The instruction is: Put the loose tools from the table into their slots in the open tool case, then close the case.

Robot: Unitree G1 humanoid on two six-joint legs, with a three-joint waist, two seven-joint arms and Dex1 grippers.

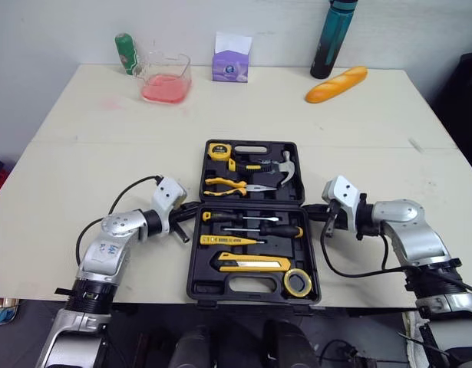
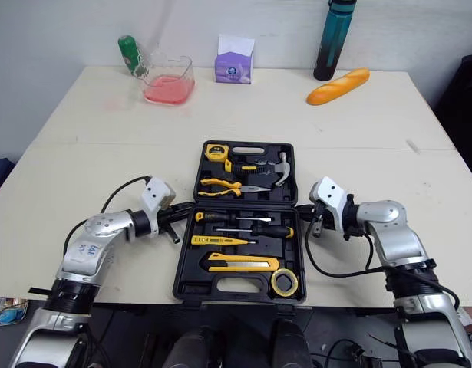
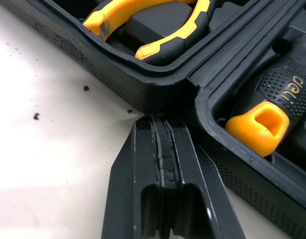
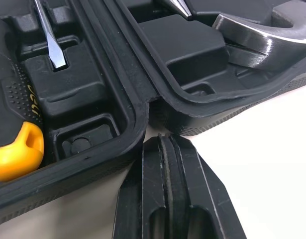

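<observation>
At the hinge line of the open tool case [image 1: 194, 264], 1 on either side, the left gripper [image 3: 160, 122] and right gripper [image 4: 165, 142] sat pinched shut, empty. All tools looked slotted inside it; only closing seemed left.

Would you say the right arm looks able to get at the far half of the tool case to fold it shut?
Probably yes. The right gripper, shut, sits at the tool case hinge corner, beside the far half holding the hammer, with nothing between them.
</observation>
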